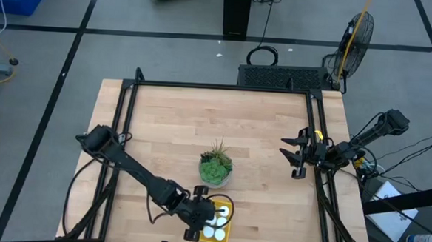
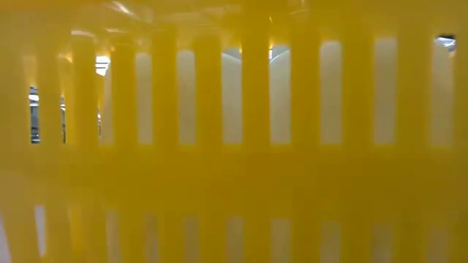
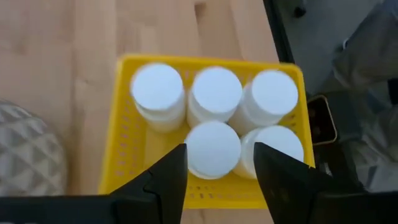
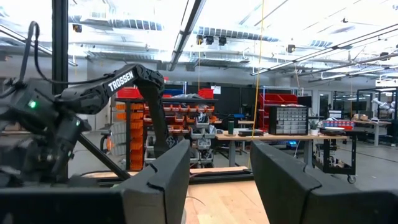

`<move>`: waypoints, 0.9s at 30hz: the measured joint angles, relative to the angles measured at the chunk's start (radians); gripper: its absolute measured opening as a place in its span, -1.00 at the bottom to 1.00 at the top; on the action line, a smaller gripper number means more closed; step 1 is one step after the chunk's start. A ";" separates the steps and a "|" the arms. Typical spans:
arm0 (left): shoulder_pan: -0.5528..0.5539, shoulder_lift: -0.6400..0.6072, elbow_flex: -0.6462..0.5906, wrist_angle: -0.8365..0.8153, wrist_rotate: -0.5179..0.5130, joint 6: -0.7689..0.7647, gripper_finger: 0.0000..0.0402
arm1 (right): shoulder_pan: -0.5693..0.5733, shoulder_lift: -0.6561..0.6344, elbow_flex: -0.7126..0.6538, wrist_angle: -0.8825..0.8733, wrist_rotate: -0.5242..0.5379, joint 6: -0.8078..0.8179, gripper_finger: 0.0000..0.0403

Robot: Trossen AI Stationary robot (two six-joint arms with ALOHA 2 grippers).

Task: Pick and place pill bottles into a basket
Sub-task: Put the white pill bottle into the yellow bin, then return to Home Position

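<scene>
- Left gripper (image 3: 214,168): the fingers (image 3: 163,180) are spread apart and released, hanging over the near side of the basket (image 3: 127,143). They frame one bottle cap between them; contact with it cannot be confirmed. Nothing is grasped.
- Right gripper (image 1: 297,152): held well away from the basket, near the right edge of the surface (image 1: 179,126). Fingers parted, holding nothing.
- Basket: bright yellow plastic, rectangular, open-topped, with slotted walls; the low view shows upright slats with pale bottle bodies behind them. It sits at the front edge of the surface, just in front of the potted plant (image 1: 216,168).
- Pill bottles (image 3: 214,93): five white round caps show in the left wrist view, three in a row on the far side of the basket and two on the near side, packed close and upright. Caps are smooth, flat and matt white.
- Surface: pale wooden board with visible grain, framed by dark rails.
- Plant pot (image 3: 25,149): grey, with a faceted triangular relief, just beside the basket.
</scene>
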 joint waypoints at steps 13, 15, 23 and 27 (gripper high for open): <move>0.009 -0.215 0.000 0.029 -0.138 0.061 -0.07 | 0.000 0.000 0.000 -0.001 0.000 0.000 -0.20; 0.011 -0.261 0.000 0.054 -0.156 0.069 -0.07 | 0.000 0.000 0.000 0.000 0.000 0.000 -0.20; 0.036 -0.444 0.000 0.147 -0.276 0.121 -0.07 | 0.000 0.000 0.000 -0.001 0.000 0.000 -0.20; 0.050 -0.517 0.000 0.155 -0.364 0.200 -0.07 | 0.000 0.000 0.000 -0.001 0.000 0.000 -0.20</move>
